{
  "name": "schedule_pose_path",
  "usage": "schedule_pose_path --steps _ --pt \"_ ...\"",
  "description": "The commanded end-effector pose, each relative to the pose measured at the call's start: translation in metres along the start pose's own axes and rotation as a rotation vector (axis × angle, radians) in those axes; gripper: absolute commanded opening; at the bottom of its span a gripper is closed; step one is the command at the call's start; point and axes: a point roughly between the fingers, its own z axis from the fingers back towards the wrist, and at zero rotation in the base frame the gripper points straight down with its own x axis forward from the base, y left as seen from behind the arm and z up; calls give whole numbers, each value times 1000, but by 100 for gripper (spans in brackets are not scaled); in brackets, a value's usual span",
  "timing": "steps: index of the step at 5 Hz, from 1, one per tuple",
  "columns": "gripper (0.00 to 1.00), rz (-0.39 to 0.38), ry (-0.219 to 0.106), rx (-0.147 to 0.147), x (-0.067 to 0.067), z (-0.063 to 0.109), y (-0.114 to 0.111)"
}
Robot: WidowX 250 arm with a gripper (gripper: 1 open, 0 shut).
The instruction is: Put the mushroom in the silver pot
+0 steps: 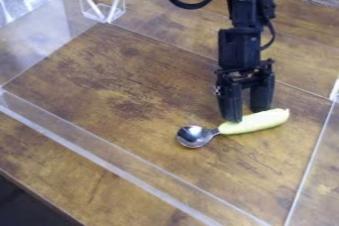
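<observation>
Fingers [245,102] of the black robot arm [240,22] point steeply down and stand spread, gripping nothing, their tips just above the wooden counter [106,81]; a metal spoon with a yellow-green handle [239,126] lies just below them, bowl to the left; clear acrylic walls [79,131] border the counter; neither mushroom nor silver pot shows in this view.

Worn matt wooden table [119,91], clear glossy plastic walls [79,121], shiny metal spoon [196,136], black claw [245,109]
</observation>
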Motion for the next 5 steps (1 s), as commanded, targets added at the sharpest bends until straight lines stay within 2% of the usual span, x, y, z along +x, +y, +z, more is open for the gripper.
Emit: schedule_pose_path --steps 1,2,5 --pt "100 -24 -27 -33 -9 24 5" --pt "100 -32 -33 -18 -5 26 9" --pt "100 -26 -28 2 -41 12 25"
